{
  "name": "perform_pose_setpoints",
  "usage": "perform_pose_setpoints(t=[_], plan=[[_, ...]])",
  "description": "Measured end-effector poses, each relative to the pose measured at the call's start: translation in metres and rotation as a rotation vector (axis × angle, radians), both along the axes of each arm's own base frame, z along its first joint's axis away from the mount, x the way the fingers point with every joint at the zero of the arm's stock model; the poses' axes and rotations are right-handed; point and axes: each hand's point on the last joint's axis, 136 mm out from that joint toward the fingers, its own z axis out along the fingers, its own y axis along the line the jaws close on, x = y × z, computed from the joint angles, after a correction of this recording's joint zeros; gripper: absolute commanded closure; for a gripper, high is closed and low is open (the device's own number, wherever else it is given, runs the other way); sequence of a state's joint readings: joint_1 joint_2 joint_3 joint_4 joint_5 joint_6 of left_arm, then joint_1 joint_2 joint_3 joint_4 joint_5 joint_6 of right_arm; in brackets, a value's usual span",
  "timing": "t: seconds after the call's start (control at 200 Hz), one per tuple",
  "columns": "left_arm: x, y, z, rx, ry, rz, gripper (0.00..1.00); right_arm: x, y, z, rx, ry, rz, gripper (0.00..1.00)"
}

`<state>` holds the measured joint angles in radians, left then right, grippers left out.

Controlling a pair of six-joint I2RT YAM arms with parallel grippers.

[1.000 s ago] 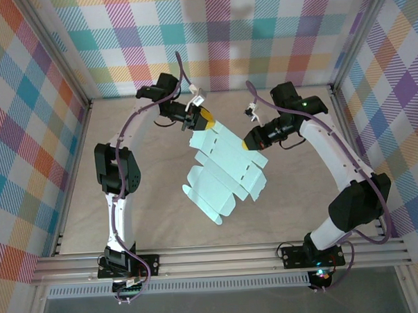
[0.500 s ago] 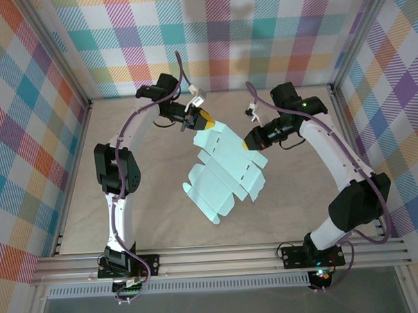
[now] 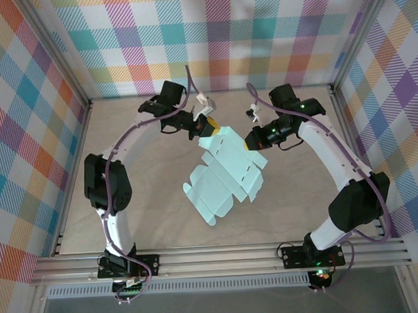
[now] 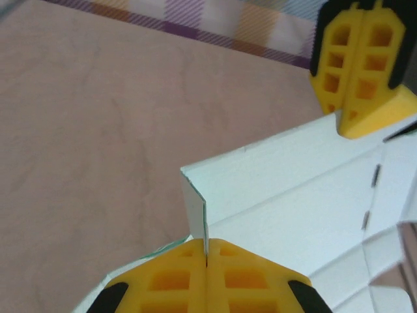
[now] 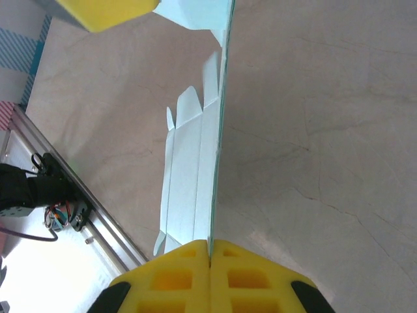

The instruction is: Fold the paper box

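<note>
- The paper box (image 3: 227, 175) is an unfolded die-cut sheet of pale mint-blue card. It lies over the middle of the surface (image 3: 145, 201), stretching from the far centre towards the near left.
- Its near end shows rounded tabs, and short slit marks run along the crease lines.
- The left end effector (image 3: 206, 127) reaches in from the far left and meets the sheet at its far corner. In the left wrist view its yellow fingers (image 4: 169, 277) are pressed together on a thin flap of the card, which stands up at a sharp fold above the rest of the sheet.
- The right end effector (image 3: 246, 142) comes in from the far right and meets the sheet's far right edge. In the right wrist view its fingers (image 5: 247, 277) are clamped tight on the card, which is seen edge-on and runs away from them towards the other end effector.
- The two end effectors are near each other at the far end of the sheet, each pinching a different edge.
- Whether the near end of the sheet rests on the surface or hangs just above it cannot be told.
- Plaid walls (image 3: 259, 29) close in the left, far and right sides, and an aluminium rail (image 3: 220, 260) crosses the near edge by the arm bases.
</note>
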<state>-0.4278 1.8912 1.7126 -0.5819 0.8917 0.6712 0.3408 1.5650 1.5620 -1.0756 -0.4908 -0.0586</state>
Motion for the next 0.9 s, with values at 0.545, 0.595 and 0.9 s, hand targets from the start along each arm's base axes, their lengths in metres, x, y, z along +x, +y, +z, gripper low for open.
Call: perform_pose_setpoints(t=[0.545,0.595,0.9], plan=[[0.012,-0.049,-0.004,0.136,-0.277,0.677,0.99,0.022,-0.003,-0.001,0.007,-0.015,-0.133,1.0],[0.012,-0.052,-0.005,0.155,-0.305,0.72,0.99,0.023,-0.003,0.001,0.011,-0.018,-0.138,1.0],[0.016,-0.064,-0.012,0.202,-0.352,0.825,0.98,0.026,-0.009,-0.005,-0.005,-0.023,-0.169,1.0]])
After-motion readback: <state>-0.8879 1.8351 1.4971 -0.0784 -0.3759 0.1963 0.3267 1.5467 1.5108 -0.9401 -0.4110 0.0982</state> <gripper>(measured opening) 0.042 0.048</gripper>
